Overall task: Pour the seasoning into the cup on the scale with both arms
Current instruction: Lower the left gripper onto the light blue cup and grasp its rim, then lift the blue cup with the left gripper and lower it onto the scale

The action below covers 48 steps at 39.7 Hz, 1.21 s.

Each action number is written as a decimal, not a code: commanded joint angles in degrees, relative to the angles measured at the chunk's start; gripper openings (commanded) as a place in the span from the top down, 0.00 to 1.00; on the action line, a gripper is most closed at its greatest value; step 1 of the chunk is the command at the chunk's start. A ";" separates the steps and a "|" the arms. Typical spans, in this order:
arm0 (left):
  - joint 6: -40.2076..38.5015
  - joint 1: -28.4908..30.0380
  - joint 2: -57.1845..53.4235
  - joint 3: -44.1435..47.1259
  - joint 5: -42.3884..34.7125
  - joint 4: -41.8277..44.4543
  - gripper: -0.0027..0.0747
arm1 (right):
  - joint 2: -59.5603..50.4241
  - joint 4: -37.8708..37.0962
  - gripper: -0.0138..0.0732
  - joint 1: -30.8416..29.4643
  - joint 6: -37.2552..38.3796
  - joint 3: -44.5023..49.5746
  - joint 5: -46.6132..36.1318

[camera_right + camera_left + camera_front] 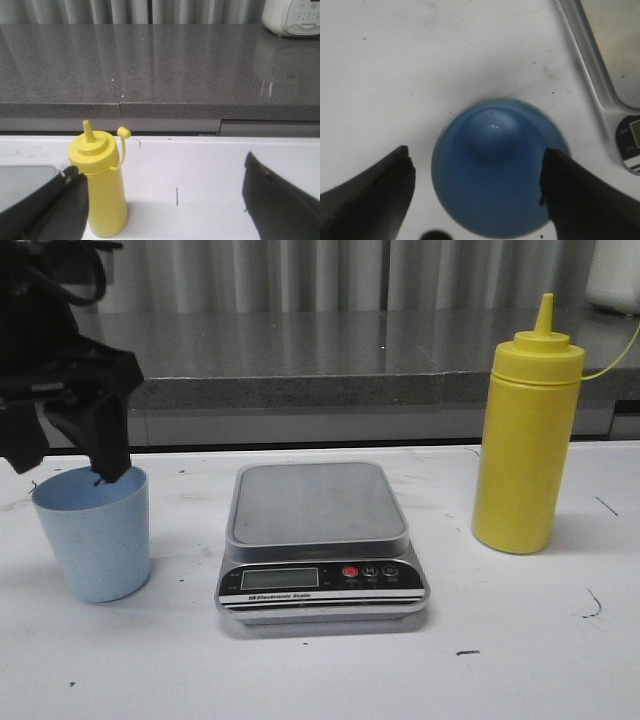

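Left claw [95, 445] open, hovering right over the cup [93, 532], one finger tip [570, 190] at the rim, the other finger outside it; not gripping. Cup sits upright on the white worktop [520, 640], left of the scale [320, 545], apart from it. Scale platform bare. Yellow bottle [527, 430] upright, right of the scale, tethered cap off the nozzle. Right claw [165, 200] open, seen only from its wrist camera, facing the bottle, not touching. Grey counter [160, 65] behind.
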 commanded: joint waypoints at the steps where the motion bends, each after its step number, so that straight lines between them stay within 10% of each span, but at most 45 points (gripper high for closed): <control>1: -0.16 -0.37 0.72 -2.34 -0.83 0.31 0.36 | 0.61 0.31 0.11 -0.34 -0.01 -2.09 -5.01; 12: -0.16 -0.37 4.38 -2.34 -0.82 0.31 0.46 | 0.61 0.31 0.11 -0.34 -0.01 -2.09 -5.01; 22: -0.16 -0.37 4.38 -2.34 -0.82 0.31 1.00 | 0.61 0.31 0.11 -0.34 -0.01 -2.09 -5.01; 48: -0.16 -7.01 9.04 -29.68 13.94 -0.78 0.99 | 0.61 0.31 0.11 -0.34 -0.01 -2.09 -5.01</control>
